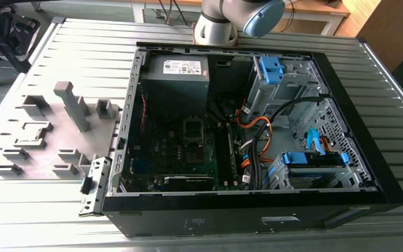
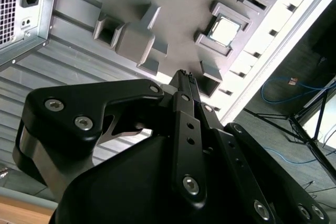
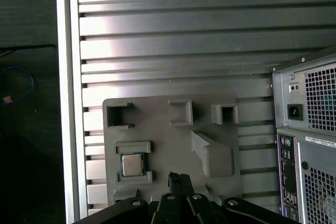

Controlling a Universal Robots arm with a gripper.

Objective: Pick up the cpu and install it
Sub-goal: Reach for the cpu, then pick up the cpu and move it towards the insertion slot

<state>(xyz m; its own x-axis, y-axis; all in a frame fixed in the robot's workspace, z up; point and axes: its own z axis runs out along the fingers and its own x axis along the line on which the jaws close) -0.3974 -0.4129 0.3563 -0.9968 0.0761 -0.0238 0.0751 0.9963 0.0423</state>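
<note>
With tips together and empty, the tool (image 3: 178, 178) is held over the tray (image 3: 157, 135) at nine o'clock of the case (image 1: 257, 220) in the exterior view, where the cpu (image 3: 132, 164) seated in it could be knocked askew by an off-centre descent

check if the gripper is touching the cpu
Apart. In the first wrist view the cpu lies in its pocket on the grey fixture, and bare fixture surface shows between it and the gripper.
</note>
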